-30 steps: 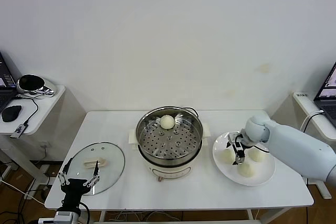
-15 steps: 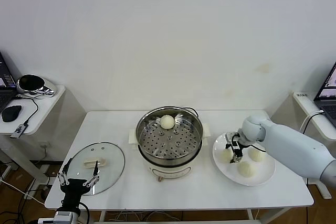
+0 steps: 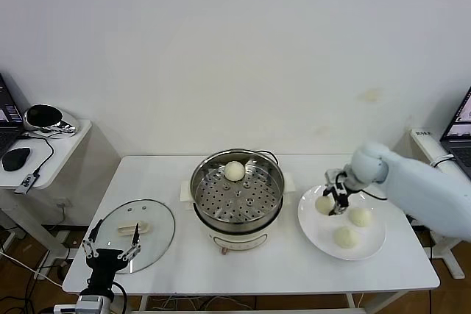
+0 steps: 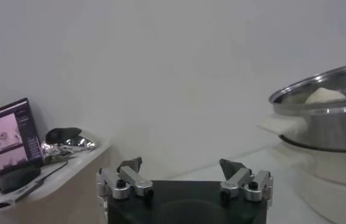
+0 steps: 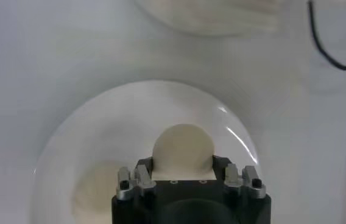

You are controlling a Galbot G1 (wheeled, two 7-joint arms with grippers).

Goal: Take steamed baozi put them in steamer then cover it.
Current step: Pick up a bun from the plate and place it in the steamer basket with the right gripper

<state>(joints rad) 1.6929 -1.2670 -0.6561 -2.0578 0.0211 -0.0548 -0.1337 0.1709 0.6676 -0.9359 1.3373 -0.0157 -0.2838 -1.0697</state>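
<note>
Gripping one baozi [image 3: 324,204] above the plate [image 3: 368,246], right tool [image 3: 335,201]; left tool [image 3: 110,250] open.

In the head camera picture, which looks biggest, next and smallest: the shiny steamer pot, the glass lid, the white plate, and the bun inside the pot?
1. steamer, biggest
2. and 3. glass lid and white plate look alike, so no ranking
4. bun in the pot, smallest

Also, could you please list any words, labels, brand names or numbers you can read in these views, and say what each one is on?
None can be read.
Steamer: no readable brand or label on its steel wall or white base.
Laptop screen on the side desk: shows window content, too blurred to read.
Plate, glass cover and baozi in the right gripper: no markings visible.
</note>
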